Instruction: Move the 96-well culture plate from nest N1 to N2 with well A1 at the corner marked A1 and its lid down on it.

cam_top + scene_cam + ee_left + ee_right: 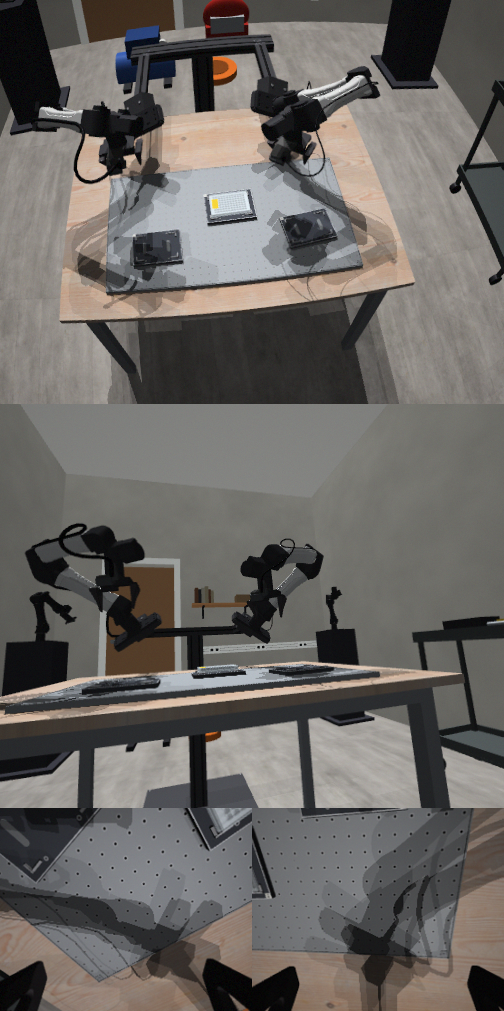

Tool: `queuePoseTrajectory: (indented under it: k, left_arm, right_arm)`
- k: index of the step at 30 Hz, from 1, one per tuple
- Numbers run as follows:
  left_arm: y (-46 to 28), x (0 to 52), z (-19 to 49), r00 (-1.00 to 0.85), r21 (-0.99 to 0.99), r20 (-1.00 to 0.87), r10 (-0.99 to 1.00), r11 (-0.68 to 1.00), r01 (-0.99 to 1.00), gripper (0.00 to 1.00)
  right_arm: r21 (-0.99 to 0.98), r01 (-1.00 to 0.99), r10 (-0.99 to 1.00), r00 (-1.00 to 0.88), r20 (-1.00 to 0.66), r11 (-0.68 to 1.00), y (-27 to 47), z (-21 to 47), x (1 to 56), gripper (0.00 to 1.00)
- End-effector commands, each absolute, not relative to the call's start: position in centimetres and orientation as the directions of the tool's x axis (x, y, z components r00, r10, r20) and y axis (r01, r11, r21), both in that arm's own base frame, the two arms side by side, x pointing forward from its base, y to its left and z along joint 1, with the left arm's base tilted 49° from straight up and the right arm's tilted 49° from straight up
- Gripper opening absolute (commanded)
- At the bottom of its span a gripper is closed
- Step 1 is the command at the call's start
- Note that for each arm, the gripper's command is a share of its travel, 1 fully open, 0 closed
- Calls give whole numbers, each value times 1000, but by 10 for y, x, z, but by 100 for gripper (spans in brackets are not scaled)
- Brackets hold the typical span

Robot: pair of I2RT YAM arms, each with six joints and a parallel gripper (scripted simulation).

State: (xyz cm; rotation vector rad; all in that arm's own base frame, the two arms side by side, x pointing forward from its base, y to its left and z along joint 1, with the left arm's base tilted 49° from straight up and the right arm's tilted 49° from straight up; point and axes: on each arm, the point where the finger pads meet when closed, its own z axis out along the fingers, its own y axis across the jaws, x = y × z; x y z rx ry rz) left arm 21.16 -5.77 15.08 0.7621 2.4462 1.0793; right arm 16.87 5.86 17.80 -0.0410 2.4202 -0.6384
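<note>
Culture plate lay in the central holder, mid-frame from above. Both the left hand and right hand were spread, empty. Delivery to N2, seating and final clearance apparently remained.
</note>
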Motion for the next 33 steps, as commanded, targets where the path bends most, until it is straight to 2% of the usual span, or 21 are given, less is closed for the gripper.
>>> queuePoseTrajectory:
  k: [1,4,16,28,33]
  left_arm:
    - [-69,226,136,-716,759,-16,698,474,447,100]
    - [-72,228,132,-700,759,10,714,451,470,100]
    - [-109,261,95,-468,703,280,838,154,694,100]
    - [-135,284,59,-216,571,496,841,-128,811,100]
    - [-147,296,41,-214,569,499,840,-131,812,100]
  right_arm:
    - [-531,164,-184,-820,-542,831,58,177,165,100]
    - [-531,164,-184,-820,-542,831,58,177,165,100]
    - [-531,164,-184,-820,-542,831,58,177,165,100]
    - [-531,164,-184,-820,-542,831,58,177,165,100]
    - [-531,164,-184,-820,-542,831,58,177,165,100]
